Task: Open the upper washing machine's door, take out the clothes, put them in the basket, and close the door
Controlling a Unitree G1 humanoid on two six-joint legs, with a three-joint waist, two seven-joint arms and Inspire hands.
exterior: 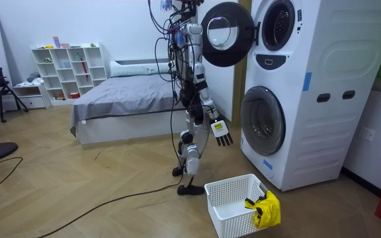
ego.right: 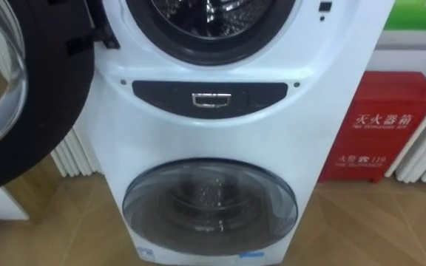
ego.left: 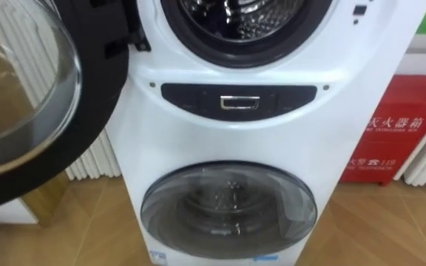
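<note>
I stand facing a white stacked washing machine [ego.left: 272, 125]. The upper drum [ego.left: 246, 15] gapes open, its round glass door [ego.left: 21, 96] swung out to my left. What shows of the drum is bare metal. The lower door [ego.left: 228, 203] is closed. In the room view my right hand [exterior: 221, 132] hangs at hip height with straight fingers, holding nothing, a short way from the machine [exterior: 309, 92]. On the floor beside my feet stands a white basket [exterior: 233, 198] with a yellow cloth [exterior: 264, 209] draped over its corner.
A red fire box [ego.left: 401, 133] stands right of the machine, and a white radiator [ego.left: 95, 159] is on the left behind the door. Behind me are a bed [exterior: 124, 96] and a white shelf [exterior: 68, 69]; a cable lies across the wooden floor.
</note>
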